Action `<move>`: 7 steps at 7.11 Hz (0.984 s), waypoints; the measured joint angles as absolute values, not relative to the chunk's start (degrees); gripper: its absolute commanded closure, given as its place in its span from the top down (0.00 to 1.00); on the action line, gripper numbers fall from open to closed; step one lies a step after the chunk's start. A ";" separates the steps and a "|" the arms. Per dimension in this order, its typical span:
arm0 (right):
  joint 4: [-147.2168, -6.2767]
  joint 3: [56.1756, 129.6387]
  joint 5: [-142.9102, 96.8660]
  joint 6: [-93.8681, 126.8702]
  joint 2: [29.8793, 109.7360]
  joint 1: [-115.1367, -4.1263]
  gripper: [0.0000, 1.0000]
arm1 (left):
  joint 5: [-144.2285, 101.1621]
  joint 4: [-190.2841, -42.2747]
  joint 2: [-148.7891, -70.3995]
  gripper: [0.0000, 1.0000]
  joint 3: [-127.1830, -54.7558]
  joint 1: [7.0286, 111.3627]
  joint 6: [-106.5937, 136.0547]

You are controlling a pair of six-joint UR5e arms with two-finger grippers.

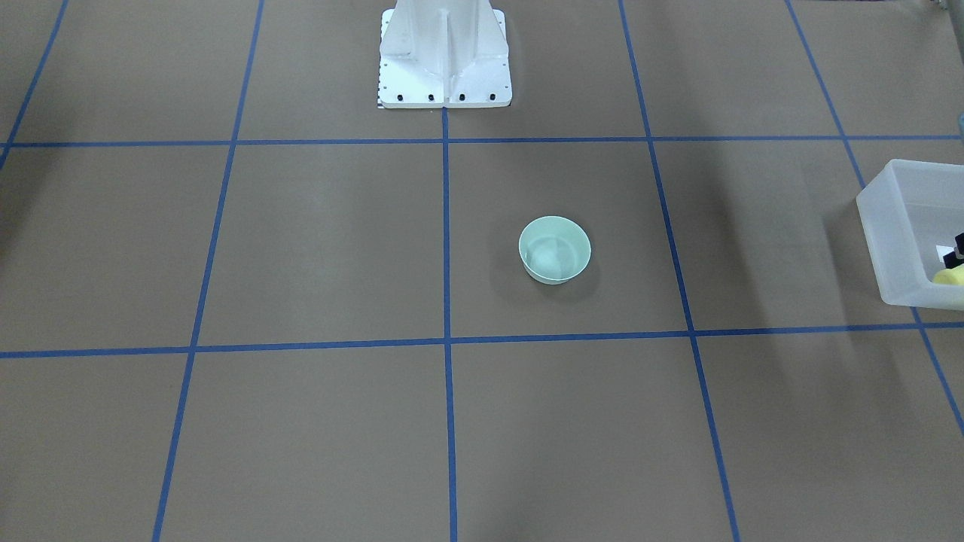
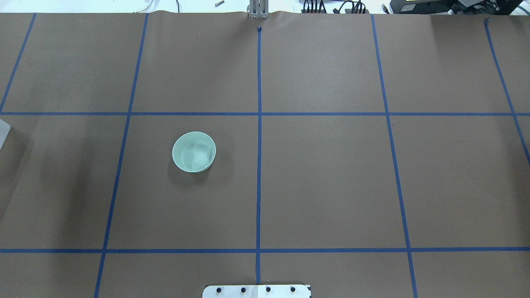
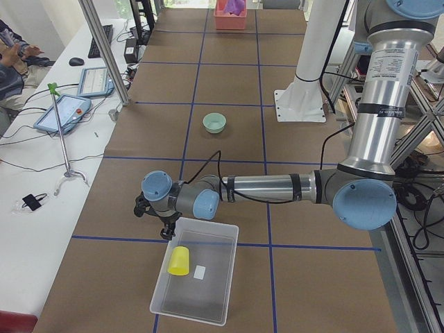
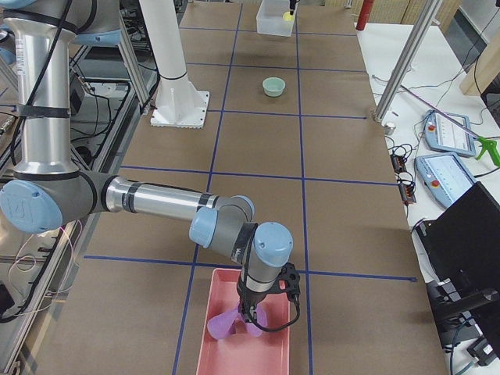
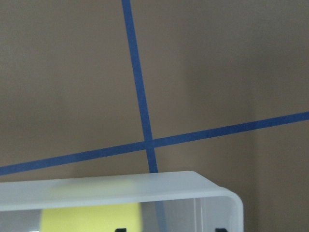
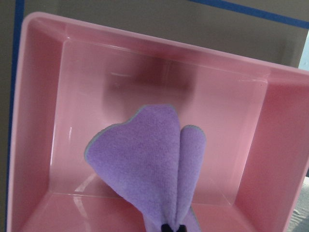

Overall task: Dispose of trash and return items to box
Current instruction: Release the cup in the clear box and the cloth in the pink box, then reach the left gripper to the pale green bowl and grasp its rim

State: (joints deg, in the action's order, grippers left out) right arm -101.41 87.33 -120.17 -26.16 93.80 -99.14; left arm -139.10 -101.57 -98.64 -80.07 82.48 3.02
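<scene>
Box: translucent whitish bin (image 3: 220, 281) at the robot's left end of the brown table (image 2: 331, 174), seen nearest in the exterior left view, with its long side running along the table.
Yellow cup (image 3: 179, 261): inside the box, lying on its side on the floor, just beside a small white label (image 3: 200, 272) and close to one long wall.
Left gripper (image 3: 166, 233): hangs at the box's corner on the end toward the bowl, just above the rim. The wrist view shows two dark fingertips set wide apart with nothing gripped between them, and the cup lies below, apart from them.
Blue tape (image 2: 259, 165): divides the table into squares, and one crossing sits just outside the box's rim.
Bowl (image 3: 214, 123): pale mint green, upright on the table and not in the box. It is well apart from the box, in the square in front of the pedestal on the robot's left of the centre line, with no gripper near it.
Pedestal (image 3: 305, 76): white, bolted at the table's edge, beyond the bowl.
Pink tray (image 4: 266, 355): at the far end, on the robot's right.
Purple cloth (image 6: 149, 164): dangles inside the pink tray, folded into two lobes, and whether it touches the floor is unclear.
Right gripper (image 6: 173, 227): over the tray, jaws pinched narrow on the cloth's top edge.
</scene>
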 measured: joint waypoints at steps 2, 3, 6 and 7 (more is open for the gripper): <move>-96.79 83.13 -120.27 -26.11 94.37 -99.14 0.98 | -138.22 -81.63 -102.20 0.97 -94.79 82.47 5.95; -94.99 81.38 -120.39 -25.91 94.37 -99.14 1.00 | -137.62 -76.75 -103.19 0.97 -101.68 79.95 14.00; -93.55 82.87 -121.85 -24.62 93.39 -99.14 1.00 | -128.27 -84.82 -103.76 0.97 -113.42 58.78 50.86; -93.66 85.31 -123.97 -22.06 92.90 -99.07 1.00 | -123.85 -87.83 -104.97 0.97 -113.88 51.49 60.08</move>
State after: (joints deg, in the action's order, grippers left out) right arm -93.66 85.31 -123.97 -22.06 92.90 -99.07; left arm -123.85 -87.83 -104.97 -113.88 51.49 60.08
